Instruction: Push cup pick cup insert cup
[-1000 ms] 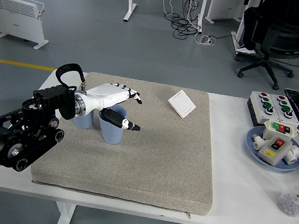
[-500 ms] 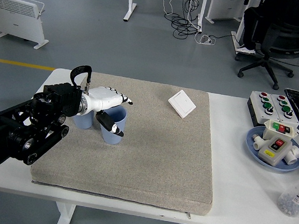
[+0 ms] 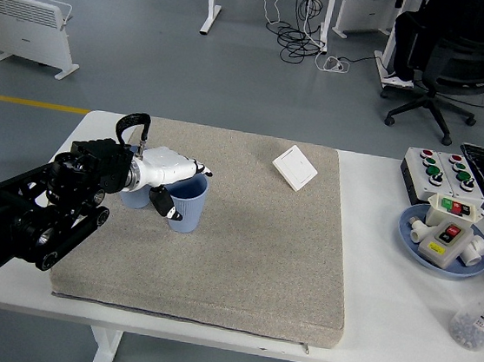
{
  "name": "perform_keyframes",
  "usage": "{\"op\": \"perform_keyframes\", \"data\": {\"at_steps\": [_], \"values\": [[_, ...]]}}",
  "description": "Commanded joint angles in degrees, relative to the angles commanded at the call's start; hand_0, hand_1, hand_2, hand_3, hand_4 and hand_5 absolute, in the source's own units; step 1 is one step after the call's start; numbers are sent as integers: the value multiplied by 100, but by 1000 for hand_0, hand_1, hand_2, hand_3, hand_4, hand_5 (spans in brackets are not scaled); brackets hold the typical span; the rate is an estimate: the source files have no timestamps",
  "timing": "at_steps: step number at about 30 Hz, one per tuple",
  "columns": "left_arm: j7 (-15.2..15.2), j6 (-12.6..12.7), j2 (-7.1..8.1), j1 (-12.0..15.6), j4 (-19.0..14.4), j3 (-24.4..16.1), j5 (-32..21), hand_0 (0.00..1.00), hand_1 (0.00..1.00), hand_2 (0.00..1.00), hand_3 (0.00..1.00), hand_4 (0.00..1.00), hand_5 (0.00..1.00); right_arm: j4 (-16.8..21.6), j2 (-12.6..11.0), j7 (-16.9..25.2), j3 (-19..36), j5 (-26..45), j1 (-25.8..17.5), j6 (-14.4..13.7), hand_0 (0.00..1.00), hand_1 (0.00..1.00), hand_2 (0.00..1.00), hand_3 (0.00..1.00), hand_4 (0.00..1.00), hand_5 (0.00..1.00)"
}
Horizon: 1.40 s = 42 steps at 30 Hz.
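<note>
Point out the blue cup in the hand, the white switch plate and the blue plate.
blue cup (image 3: 190, 211): head view, front wall.
white switch plate (image 3: 294, 167): head view, centre of its face.
blue plate (image 3: 410, 239): head view, bare left rim.
left hand (image 3: 173, 176): head view, gripping the cup.

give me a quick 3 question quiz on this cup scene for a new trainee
1. True or false: the left hand is closed around the front blue cup.
2. Where is the second blue cup? A) on the blue plate B) behind the left hand, beside the front cup C) on the floor
3. Fill in: the white switch plate lies on the far part of the grey ____.

Key: 1 true; 2 B; 3 mat.
</note>
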Motion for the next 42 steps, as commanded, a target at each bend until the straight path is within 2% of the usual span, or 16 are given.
{"op": "perform_keyframes", "data": {"at_steps": [4, 5, 10, 11, 16, 17, 20, 22, 23, 27, 28, 29, 31, 36, 42], "values": [[-116, 175, -2, -8, 36, -11, 0, 533, 726, 856, 845, 511, 2, 0, -4, -2, 1, -21, 1, -6, 723, 672, 760, 650, 237, 433], [-140, 203, -3, -9, 56, -24, 0, 484, 645, 730, 696, 492, 2, 0, -4, -4, 8, -35, 2, -8, 723, 669, 758, 648, 237, 426], [-199, 273, -9, -1, 100, -69, -9, 484, 645, 730, 696, 492, 2, 0, -4, -6, 6, -36, 2, -11, 723, 669, 758, 648, 237, 426], [-215, 293, -13, -1, 107, -62, -14, 444, 549, 558, 496, 369, 2, 0, -2, -7, 7, -35, 3, -14, 723, 668, 758, 646, 238, 425], [-234, 303, 37, 23, -62, -65, -68, 444, 549, 558, 496, 369, 2, 0, 1, -6, 2, -27, 0, -15, 723, 668, 758, 646, 238, 425], [-209, 263, 68, 30, -157, -78, -89, 412, 475, 456, 437, 330, 2, 0, 2, -5, 8, -28, 0, -15, 723, 670, 757, 647, 237, 423], [-122, 130, 156, 43, -426, -140, -164, 412, 475, 456, 437, 330, 2, 0, 3, -3, 22, -28, 0, -15, 723, 670, 757, 647, 237, 423], [18, -83, 224, 34, -668, -229, -267, 412, 475, 456, 437, 330, 2, 0, 1, -1, 37, -28, -1, -12, 723, 670, 757, 647, 237, 423], [138, -251, 260, 7, -797, -266, -349, 411, 446, 431, 426, 416, 2, 0, -1, -1, 53, -29, -5, -11, 724, 670, 756, 646, 236, 422], [455, -731, 375, -91, -1225, -360, -553, 411, 446, 431, 426, 416, 2, 0, -2, -5, 109, -58, -18, -12, 724, 670, 756, 646, 236, 422], [525, -817, 414, -123, -1328, -400, -579, 411, 446, 431, 426, 416, 2, 0, -3, -8, 121, -70, -19, -15, 724, 670, 756, 646, 236, 422], [587, -893, 447, -149, -1433, -435, -596, 423, 443, 424, 425, 462, 2, 0, -4, -10, 131, -81, -19, -18, 724, 670, 752, 643, 234, 419], [702, -981, 502, -197, -1559, -520, -529, 423, 443, 424, 425, 462, 2, 0, -9, -10, 151, -102, -21, -20, 724, 670, 752, 643, 234, 419], [914, -1181, 680, -335, -1651, -922, -263, 432, 442, 424, 432, 471, 2, 0, -29, -2, 166, -96, -26, -32, 724, 667, 749, 642, 234, 418], [1083, -1285, 853, -449, -1514, -1329, 0, 450, 457, 437, 445, 481, 2, 0, -45, 10, 177, -76, -17, -37, 724, 668, 748, 641, 233, 417]]}}
